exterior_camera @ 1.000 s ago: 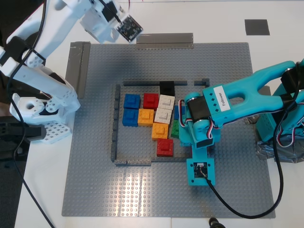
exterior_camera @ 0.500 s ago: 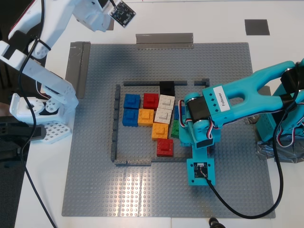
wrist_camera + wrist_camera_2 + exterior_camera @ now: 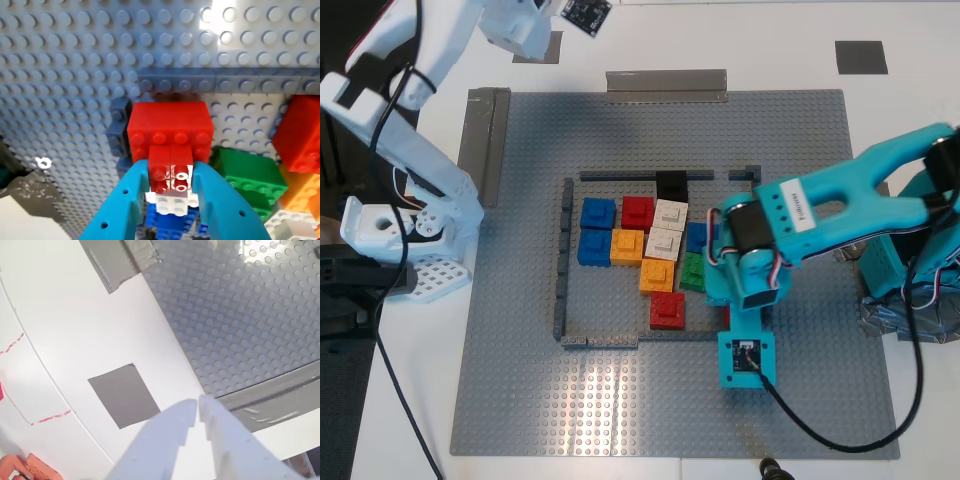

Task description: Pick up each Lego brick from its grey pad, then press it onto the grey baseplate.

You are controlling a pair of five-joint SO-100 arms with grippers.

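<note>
My first gripper [image 3: 171,167], on the teal arm [image 3: 790,215], is shut on a red brick [image 3: 170,127], gripping its raised centre block. The brick is low on the grey baseplate [image 3: 620,400], next to a dark grey wall strip [image 3: 200,82]. In the exterior view the arm hides nearly all of it. My second gripper [image 3: 197,407], on the white arm [image 3: 430,60], is shut and empty above the white table beside a bare grey pad [image 3: 125,395]. That pad [image 3: 550,48] is at the exterior view's top left. A second bare pad [image 3: 861,57] lies at the top right.
Inside the dark grey wall frame [image 3: 562,260] stand several bricks: blue [image 3: 597,213], red [image 3: 667,310], white [image 3: 669,214], orange [image 3: 626,246], green [image 3: 692,270]. Grey tape strips [image 3: 667,84] edge the baseplate. The arm bases stand at either side. A black cable [image 3: 820,430] crosses the front right.
The white arm has moved slightly toward the exterior view's top left. The teal arm has shifted slightly to the right.
</note>
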